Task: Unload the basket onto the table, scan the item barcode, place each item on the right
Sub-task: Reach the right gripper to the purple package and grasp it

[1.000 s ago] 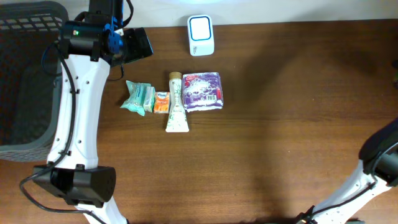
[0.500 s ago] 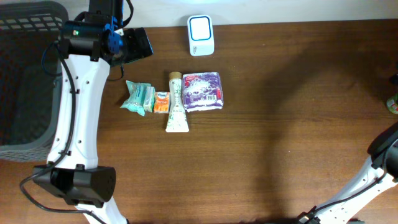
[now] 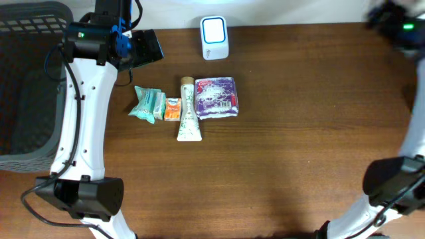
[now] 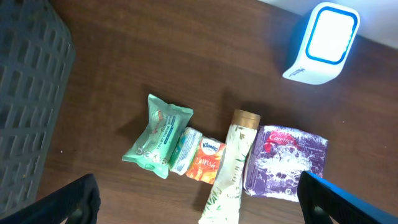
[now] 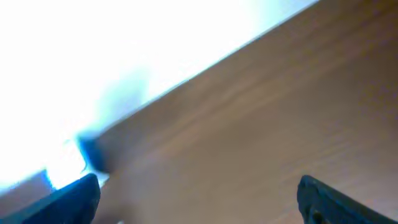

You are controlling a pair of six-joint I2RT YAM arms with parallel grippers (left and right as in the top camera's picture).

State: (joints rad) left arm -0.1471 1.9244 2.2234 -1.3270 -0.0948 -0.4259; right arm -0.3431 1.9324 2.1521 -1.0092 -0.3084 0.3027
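At top right overhead, right arm (image 3: pixel 398 26) blurred, well apart from scanner (image 3: pixel 214 38).

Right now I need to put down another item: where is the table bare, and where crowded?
Bare: the table right of the purple packet, and the strip in front of the tube. Crowded: the row from green pack to purple packet, near the scanner.

Mock shop checkout: barcode scanner (image 3: pixel 214 38), packaged goods (image 3: pixel 216 97), basket (image 3: pixel 20 30).
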